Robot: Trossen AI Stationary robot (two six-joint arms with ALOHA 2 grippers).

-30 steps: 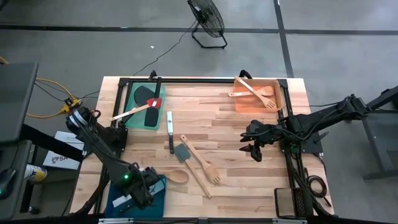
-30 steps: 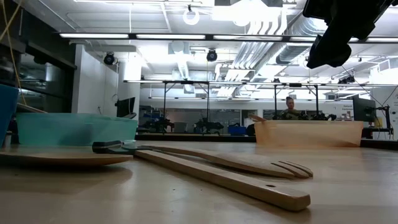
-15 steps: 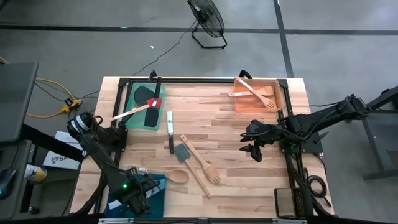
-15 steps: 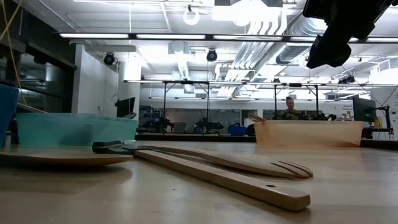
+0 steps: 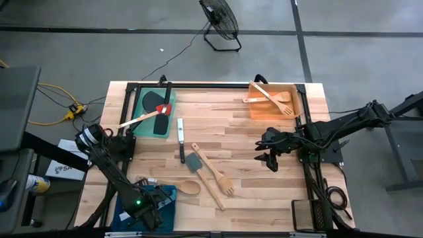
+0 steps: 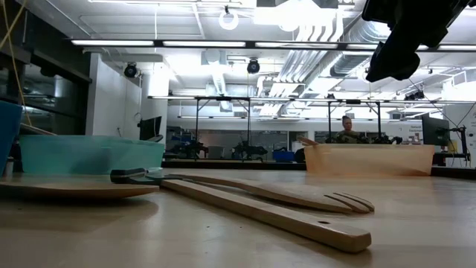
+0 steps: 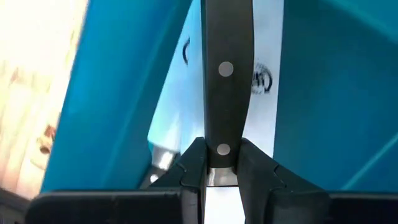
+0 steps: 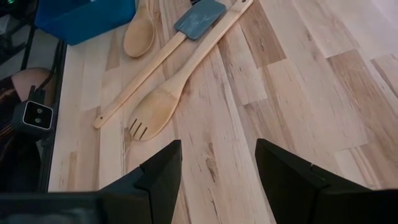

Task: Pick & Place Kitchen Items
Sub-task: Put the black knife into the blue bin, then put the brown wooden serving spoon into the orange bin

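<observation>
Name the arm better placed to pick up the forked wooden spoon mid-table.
Right. The right gripper hangs open and empty near the forked wooden spoon. The left gripper is shut on a black-handled knife over the blue tray.

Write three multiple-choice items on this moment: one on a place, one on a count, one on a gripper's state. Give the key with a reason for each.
1. Where is the left gripper?
A. Over the orange tray
B. Over the blue tray at the table's near left corner
C. Above the bare middle of the table

2. How many utensils lie in the orange tray?
A. None
B. Two
C. Five

3. What is the state of the right gripper?
A. Open and empty
B. Shut on a wooden spoon
C. Shut on a knife

Key:
1 B: the high view shows the left arm's end over the blue tray, and the left wrist view shows blue tray walls around it, the fingers shut on a black-handled knife.
2 B: the high view shows two pale wooden utensils crossing in it.
3 A: the right wrist view shows its fingers apart with only bare table between.
</observation>
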